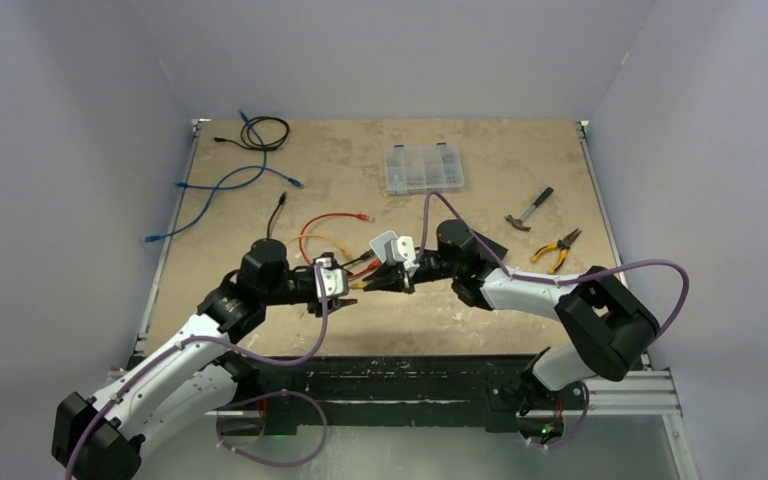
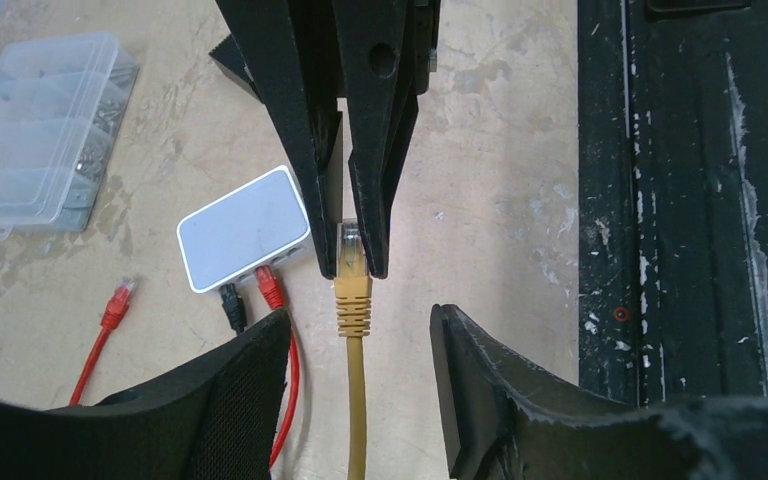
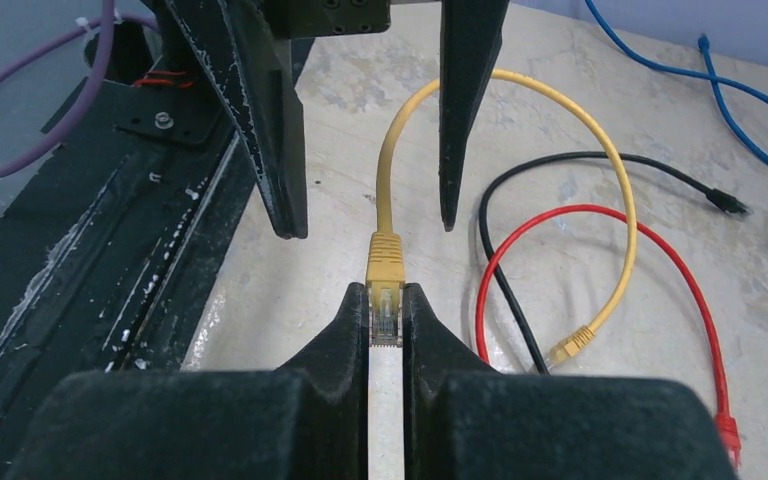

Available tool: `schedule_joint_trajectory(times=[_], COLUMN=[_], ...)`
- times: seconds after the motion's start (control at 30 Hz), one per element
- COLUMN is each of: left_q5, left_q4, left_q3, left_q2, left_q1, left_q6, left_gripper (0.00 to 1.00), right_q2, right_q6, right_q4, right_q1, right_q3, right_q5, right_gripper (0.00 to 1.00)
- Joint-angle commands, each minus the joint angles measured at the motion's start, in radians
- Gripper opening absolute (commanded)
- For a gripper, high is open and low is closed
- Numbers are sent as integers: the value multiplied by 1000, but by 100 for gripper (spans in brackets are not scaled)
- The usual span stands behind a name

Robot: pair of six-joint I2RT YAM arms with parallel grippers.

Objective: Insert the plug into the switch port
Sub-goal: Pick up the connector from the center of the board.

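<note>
The yellow plug [image 3: 385, 270] is clamped by its clear tip between the right gripper's [image 3: 387, 300] fingers. It is held well above the tabletop [image 1: 520, 150], near the middle of the near edge. Its yellow cable [image 2: 357, 400] runs off through the left gripper [image 2: 360, 315], whose jaws stand apart on either side of the boot without touching it. The white switch [image 2: 245, 228] lies just beside, with a black plug [image 2: 232, 300] and a red plug [image 2: 272, 290] seated in its ports. This looks like a handover: the left fingers should close squarely on the boot, behind the latch tab, before the right lets go, so the plug remains level and faces a free port. The surface is a worn tan board, scuffed pale. A clear parts box [image 1: 422, 168] sits toward the far edge, a hammer [image 1: 530, 210] and pliers [image 1: 557, 248] by the right edge, and blue cables [image 1: 225, 185] near the far left corner. Plain pale walls [image 1: 390, 50] stand around.
</note>
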Motion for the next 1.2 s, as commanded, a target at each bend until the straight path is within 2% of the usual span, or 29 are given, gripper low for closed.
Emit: schedule_joint_trajectory(times=[0.0,0.47,0.57,0.73,1.0,1.17], left_q5=[93,144,160,150,116,116], left_q4=[63,23,15,14,63,64], left_q3=[-13,23,38,46,24,23], left_q2=[12,59,60,40,-30,-18], left_q1=[-5,-5,-5,-4,-4,-4], left_q6=[-42,-39,-44,-53,-95,-99], left_gripper=[52,38,32,32,37,37], right_q2=[-28,-64,-64,-66,-61,-62], right_q6=[0,-7,-9,-10,-13,-13], right_q4=[56,73,71,71,70,70], right_q1=[1,1,1,0,0,0], right_q3=[12,-6,-9,-11,-11,-11], right_q5=[-68,-101,-101,-99,-101,-99], right_gripper=[0,0,0,0,0,0])
